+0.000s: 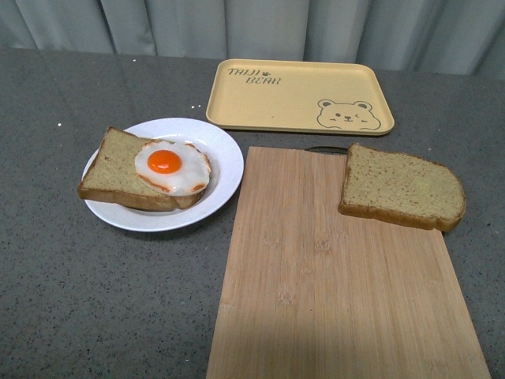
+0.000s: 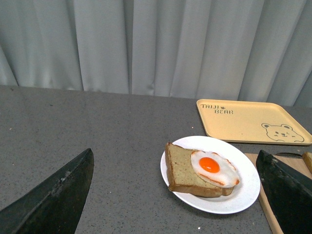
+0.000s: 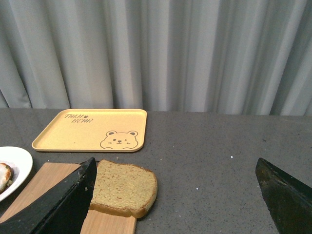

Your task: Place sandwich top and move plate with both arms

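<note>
The sandwich top (image 1: pixel 401 187) is a plain golden-brown bread slice lying on the far right corner of a wooden cutting board (image 1: pixel 339 284). It also shows in the right wrist view (image 3: pixel 123 187). The white plate (image 1: pixel 223 154) sits left of the board and holds a bread slice (image 1: pixel 118 167) topped with a fried egg (image 1: pixel 172 166). The plate (image 2: pixel 243 190) also shows in the left wrist view. My left gripper (image 2: pixel 175 195) is open, with the plate between its fingers further off. My right gripper (image 3: pixel 175 195) is open, the sandwich top by one finger. Neither arm shows in the front view.
A yellow rectangular tray (image 1: pixel 300 95) with a bear drawing lies at the back, behind the board. It shows in both wrist views (image 2: pixel 251 122) (image 3: pixel 92 129). The dark grey speckled tabletop (image 1: pixel 79 284) runs to grey curtains (image 1: pixel 252 28) at the back.
</note>
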Robot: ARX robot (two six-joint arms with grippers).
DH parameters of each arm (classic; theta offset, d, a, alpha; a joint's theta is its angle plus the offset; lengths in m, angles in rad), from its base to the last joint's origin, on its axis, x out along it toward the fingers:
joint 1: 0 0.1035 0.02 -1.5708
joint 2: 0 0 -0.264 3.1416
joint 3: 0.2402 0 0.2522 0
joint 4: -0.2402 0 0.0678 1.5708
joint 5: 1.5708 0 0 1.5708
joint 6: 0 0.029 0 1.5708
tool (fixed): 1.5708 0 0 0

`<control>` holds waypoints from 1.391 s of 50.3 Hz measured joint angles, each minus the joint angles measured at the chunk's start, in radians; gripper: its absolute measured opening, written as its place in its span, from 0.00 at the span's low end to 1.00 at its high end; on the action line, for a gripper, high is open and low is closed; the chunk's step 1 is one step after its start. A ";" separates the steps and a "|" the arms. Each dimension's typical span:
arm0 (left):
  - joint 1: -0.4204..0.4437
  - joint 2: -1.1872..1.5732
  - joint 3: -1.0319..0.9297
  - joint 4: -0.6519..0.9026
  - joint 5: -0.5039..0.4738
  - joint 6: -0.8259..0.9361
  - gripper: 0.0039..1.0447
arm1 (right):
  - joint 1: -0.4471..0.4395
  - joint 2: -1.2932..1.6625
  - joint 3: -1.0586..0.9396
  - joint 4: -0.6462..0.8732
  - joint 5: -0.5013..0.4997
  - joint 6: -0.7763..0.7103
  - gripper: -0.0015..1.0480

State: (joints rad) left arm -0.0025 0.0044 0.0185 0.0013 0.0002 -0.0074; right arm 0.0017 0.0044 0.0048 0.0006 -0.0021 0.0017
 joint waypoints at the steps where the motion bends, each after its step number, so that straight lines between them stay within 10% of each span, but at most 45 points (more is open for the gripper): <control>1: 0.000 0.000 0.000 0.000 0.000 0.000 0.94 | 0.000 0.000 0.000 0.000 0.000 0.000 0.91; 70: 0.000 0.000 0.000 0.000 0.000 0.000 0.94 | 0.001 0.001 0.000 0.001 0.007 -0.005 0.91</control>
State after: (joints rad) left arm -0.0025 0.0044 0.0185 0.0013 0.0002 -0.0074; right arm 0.0025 0.0051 0.0048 0.0013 0.0048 -0.0032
